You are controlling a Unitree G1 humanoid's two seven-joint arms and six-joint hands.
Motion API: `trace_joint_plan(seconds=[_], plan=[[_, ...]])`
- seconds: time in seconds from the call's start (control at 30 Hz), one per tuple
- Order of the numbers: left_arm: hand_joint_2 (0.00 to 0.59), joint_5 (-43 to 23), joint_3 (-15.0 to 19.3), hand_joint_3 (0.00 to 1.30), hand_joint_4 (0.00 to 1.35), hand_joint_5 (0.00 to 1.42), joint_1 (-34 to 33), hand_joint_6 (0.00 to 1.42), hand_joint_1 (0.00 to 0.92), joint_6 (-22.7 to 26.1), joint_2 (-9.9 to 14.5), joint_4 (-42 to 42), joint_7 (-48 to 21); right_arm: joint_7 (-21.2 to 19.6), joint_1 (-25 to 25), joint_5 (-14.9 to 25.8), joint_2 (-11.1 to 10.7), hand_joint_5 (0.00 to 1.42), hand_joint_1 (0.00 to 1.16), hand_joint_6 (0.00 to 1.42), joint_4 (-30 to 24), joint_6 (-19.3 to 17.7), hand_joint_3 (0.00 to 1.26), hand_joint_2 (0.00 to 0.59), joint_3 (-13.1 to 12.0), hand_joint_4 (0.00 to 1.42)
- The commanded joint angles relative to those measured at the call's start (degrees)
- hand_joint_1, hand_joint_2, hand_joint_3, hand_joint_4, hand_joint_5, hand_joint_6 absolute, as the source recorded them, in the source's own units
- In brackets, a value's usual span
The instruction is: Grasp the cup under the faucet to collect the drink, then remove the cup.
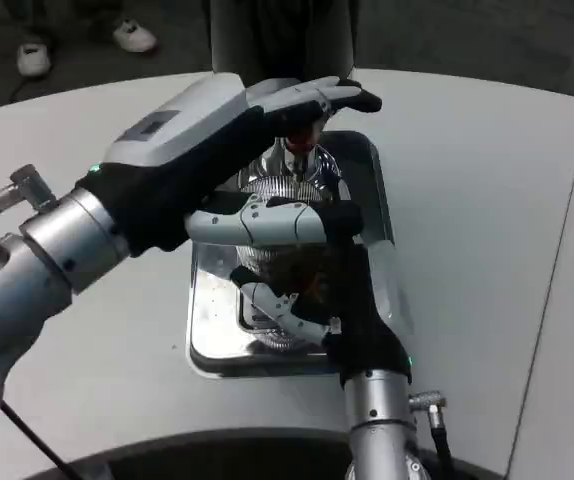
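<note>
Two hands are seen over a chrome drink dispenser (297, 175) that stands on a shiny metal drip tray (212, 345) on the white table (487, 200). The left hand (257, 130) is held high over the dispenser's top, its fingers (337, 97) stretched out and laid over the dark red tap knob (302, 135); whether the knob is actually pressed cannot be told. The right hand (317, 290) is raised from the near edge of the table, and its fingers are closing around a clear cup (382, 275), which stands upright beneath the dispenser's spout, on the tray. The cup is largely covered by that hand, only its pale right wall being visible just beside the black palm. A brownish tint is seen behind the fingers, but the contents cannot be made out.
</note>
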Motion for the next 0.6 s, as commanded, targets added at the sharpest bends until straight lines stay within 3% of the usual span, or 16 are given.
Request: trace_joint_plan(seconds=[0.03, 0.27, 0.6], plan=[[0.051, -0.8, 0.4, 0.2, 0.1, 0.14, 2.9, 0.03, 0.0, 2.1, 0.7, 1.0, -1.4, -0.9, -2.9, 0.7, 5.5, 0.25, 0.82, 0.23, 1.7, 0.1, 0.07, 0.171, -1.1, 0.23], [0.059, -6.5, 3.1, 0.21, 0.1, 0.14, 3.5, 0.04, 0.0, 5.5, -0.9, 2.0, -0.7, -2.1, -4.3, 0.6, 5.6, 0.41, 0.84, 0.32, 2.6, 0.0, 0.17, 0.165, -2.0, 0.37], [0.066, -10.4, 4.6, 0.21, 0.08, 0.13, 3.7, 0.04, 0.0, 8.7, -1.8, 2.5, -0.3, -4.1, -4.8, 0.3, 5.5, 0.66, 0.88, 0.51, 2.8, -0.4, 0.46, 0.163, -2.4, 0.59]])
